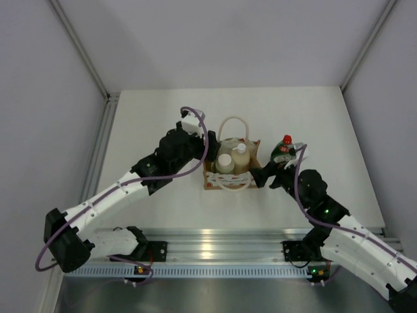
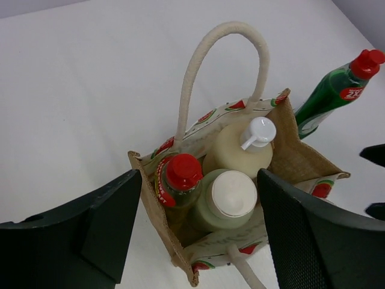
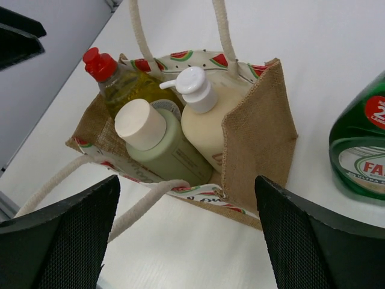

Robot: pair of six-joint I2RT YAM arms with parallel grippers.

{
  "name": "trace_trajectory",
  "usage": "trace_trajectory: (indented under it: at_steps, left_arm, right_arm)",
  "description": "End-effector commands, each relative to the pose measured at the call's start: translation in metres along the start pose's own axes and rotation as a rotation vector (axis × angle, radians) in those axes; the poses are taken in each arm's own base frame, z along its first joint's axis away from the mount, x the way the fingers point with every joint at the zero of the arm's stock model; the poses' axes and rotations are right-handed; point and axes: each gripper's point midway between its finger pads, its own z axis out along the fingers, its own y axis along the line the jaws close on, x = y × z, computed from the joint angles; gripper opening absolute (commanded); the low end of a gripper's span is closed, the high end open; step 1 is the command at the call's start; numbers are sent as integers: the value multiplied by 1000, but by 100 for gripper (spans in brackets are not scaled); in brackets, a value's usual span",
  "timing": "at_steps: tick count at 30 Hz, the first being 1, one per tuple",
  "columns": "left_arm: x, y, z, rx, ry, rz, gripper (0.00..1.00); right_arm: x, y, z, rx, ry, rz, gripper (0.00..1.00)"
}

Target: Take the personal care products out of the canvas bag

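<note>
Canvas bag [image 2: 301, 162] upright, 3 btls [image 2: 231, 195] inside; dk green btl [image 2: 329, 95] outside, just beside it.

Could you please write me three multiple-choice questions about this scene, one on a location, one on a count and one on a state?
1. Where is the dark green bottle?
A) inside the canvas bag
B) on the table beside the bag
C) lying on top of the bag

2. How many bottles are in the bag?
A) two
B) four
C) three

3. What state is the right gripper in?
A) open, holding nothing
B) shut on a bottle
C) shut on the bag's edge

Answers:
1 B: it stands outside the bag's side wall.
2 C: the yellow bottle, cream bottle and grey-green bottle.
3 A: its fingers stand wide apart, gripping nothing.
</note>
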Motion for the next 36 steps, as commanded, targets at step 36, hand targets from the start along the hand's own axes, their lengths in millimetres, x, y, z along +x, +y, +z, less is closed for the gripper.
trace_trajectory:
  at_steps: [36]
  left_arm:
    - [31,13,56,-53,-227,55,68]
  right_arm:
    - [-7,-25,-23,115,-71,-33,95]
